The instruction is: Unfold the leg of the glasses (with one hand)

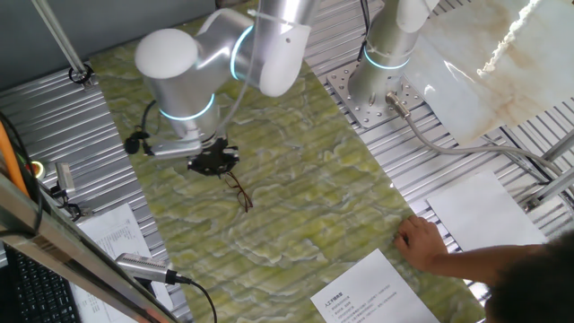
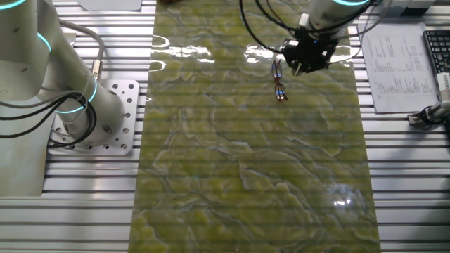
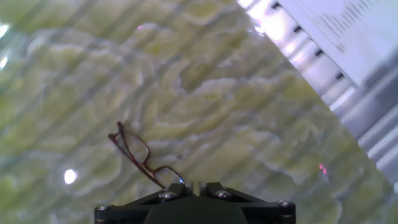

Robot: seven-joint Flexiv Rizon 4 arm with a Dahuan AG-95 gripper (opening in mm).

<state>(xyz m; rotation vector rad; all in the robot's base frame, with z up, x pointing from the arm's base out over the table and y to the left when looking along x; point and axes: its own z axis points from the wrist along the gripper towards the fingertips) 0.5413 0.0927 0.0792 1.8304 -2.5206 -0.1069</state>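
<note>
The glasses (image 3: 138, 155) are thin, dark brown wire spectacles lying on the green marbled mat (image 3: 249, 112). In the hand view they run from the middle left down to my fingertips. Their near end meets the left fingertip (image 3: 177, 186) and is hidden behind it. My gripper (image 3: 199, 185) has its fingers close together with only a thin slit between them, and nothing shows in the slit. In one fixed view the gripper (image 1: 215, 164) hangs low over the mat with the glasses (image 1: 240, 192) just in front of it. The other fixed view shows the gripper (image 2: 304, 65) beside the glasses (image 2: 279, 83).
A person's hand (image 1: 421, 240) rests on the mat's near right edge beside paper sheets (image 1: 377, 292). A second arm's base (image 1: 386, 54) stands at the back. Ribbed metal table (image 1: 81, 135) surrounds the mat. A printed sheet (image 2: 397, 63) and a keyboard (image 2: 437, 49) lie near the gripper's side.
</note>
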